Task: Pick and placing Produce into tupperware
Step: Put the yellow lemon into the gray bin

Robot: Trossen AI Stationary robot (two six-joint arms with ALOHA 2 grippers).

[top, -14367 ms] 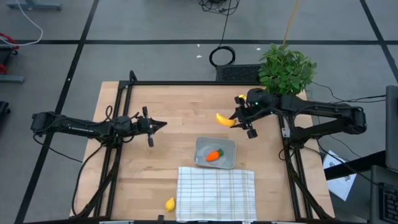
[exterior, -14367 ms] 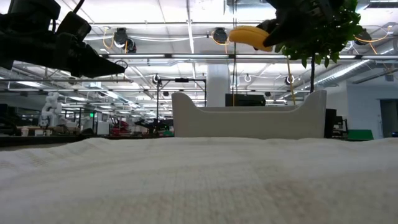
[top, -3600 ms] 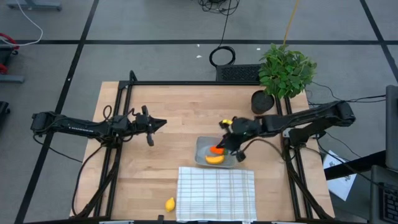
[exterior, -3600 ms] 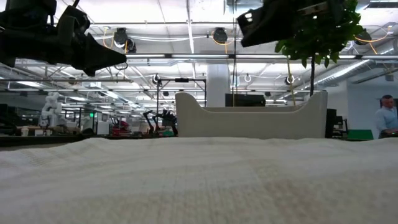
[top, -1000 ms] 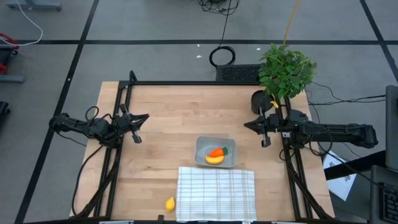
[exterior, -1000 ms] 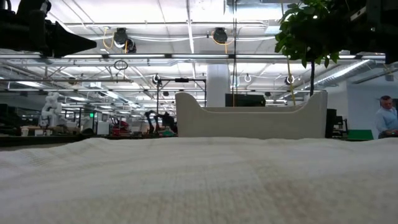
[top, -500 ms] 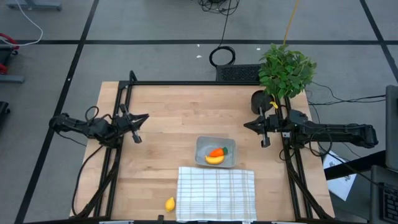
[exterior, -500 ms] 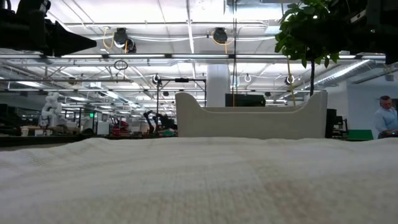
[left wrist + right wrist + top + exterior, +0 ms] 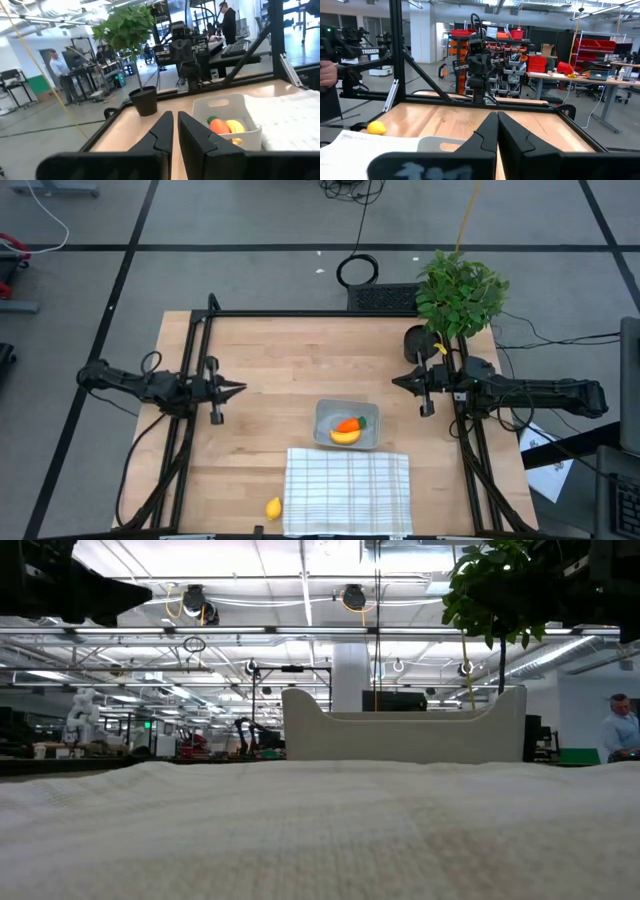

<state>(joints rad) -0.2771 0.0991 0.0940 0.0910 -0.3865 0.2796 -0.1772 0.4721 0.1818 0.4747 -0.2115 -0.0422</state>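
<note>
Grey plastic tub [image 9: 347, 424] sits on the wooden worktop [image 9: 280, 360] just beyond the far edge of the checked cloth [image 9: 348, 491]. I can see the banana [image 9: 345, 436] and the carrot [image 9: 347, 424] lying together inside it, the carrot on the side farther from the cloth. From my left wrist view both pieces show above the tub's pale wall. The lemon [image 9: 273, 507] is not in the tub; it lies on bare wood just beside the cloth's left edge, near the front of the worktop.

My left hand [image 9: 240, 389] hangs over the left part of the worktop, well apart from the tub and pointing towards it, fingers [image 9: 167, 131] clenched nearly together with nothing between them. My right hand [image 9: 397, 381] is over the right side, near the tub's far right corner, clenched tight and holding nothing.

Behind the right arm a potted plant [image 9: 458, 292] stands at the far right corner of the worktop. In the low view the cloth fills the foreground, the tub's wall rises behind it, and a person [image 9: 622, 731] shows at the room's far right.
</note>
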